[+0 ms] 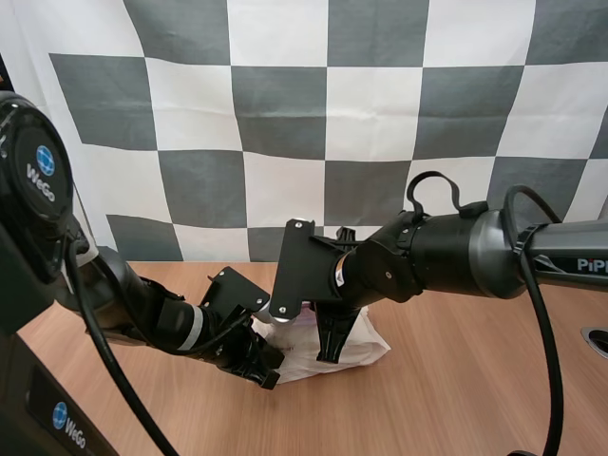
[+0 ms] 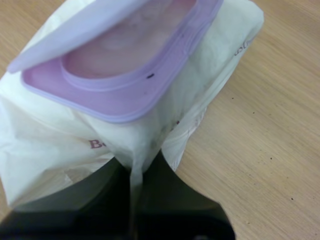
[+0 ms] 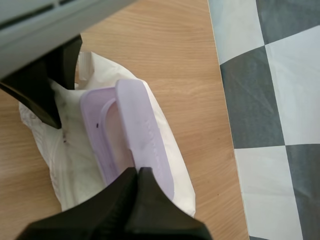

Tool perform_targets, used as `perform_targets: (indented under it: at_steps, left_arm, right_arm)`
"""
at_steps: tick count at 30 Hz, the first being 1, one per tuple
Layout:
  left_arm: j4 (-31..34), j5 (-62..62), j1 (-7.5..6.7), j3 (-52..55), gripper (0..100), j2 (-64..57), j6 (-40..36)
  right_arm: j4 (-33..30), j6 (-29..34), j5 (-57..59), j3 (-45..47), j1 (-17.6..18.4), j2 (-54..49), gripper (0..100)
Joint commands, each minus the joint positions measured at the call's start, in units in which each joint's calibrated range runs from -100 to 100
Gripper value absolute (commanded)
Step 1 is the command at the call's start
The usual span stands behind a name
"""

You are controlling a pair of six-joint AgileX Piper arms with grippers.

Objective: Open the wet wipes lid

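At the left, the left gripper [image 2: 134, 175] is closed on the pack [image 1: 366, 350], its tips pinching a fold of white film at the pack's end. The pack lies on the table [image 1: 456, 399], between the two arms. It looks light and soft (a thin bag round a damp wad, going by the creases). I judge it would slide or lift with any pull unless it is pinned. The film hold anchors it, though film this thin may stretch or slip out of the tips.

On top of the pack sits a stiff lilac frame [image 2: 125, 100]. The lid [image 3: 142, 130] stands part-way up from it, and the opening underneath shows. The lid is the one rigid part worth taking. It is a thin plastic flap, smooth and probably slippery, and best held at the free lip away from the hinge, where the leverage is greatest.

At the right, the right gripper [image 3: 138, 175] reaches down onto the lid. Its fingers are drawn together with nothing between the tips, as far as I can judge. The lid is up but not folded right back, so the swing over should be gentle to spare the hinge.
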Motion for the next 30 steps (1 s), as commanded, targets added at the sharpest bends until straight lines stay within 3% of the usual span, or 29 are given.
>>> perform_targets:
  at_steps: [1, 13, 23, 30]
  left_arm:
    - [0.0, -0.1, 0.00, -0.1, 0, 0.1, 0.7]
    - [0.3, -0.1, 0.00, -0.1, 0, 0.1, 0.7]
    - [0.3, 0.2, 0.00, -0.1, 0, 0.1, 0.7]
    - [0.3, 0.7, 0.00, -0.1, 0, 0.1, 0.7]
  right_arm:
    - [0.0, 0.0, -0.7, -0.1, -0.2, 0.1, 0]
    - [0.4, 0.7, 0.8, -5.5, -1.0, 3.2, 0]
    - [0.4, 0.7, -5.8, -5.5, -1.1, 6.0, 0]
    - [0.4, 0.5, -9.8, -5.5, -3.2, 7.0, 0]
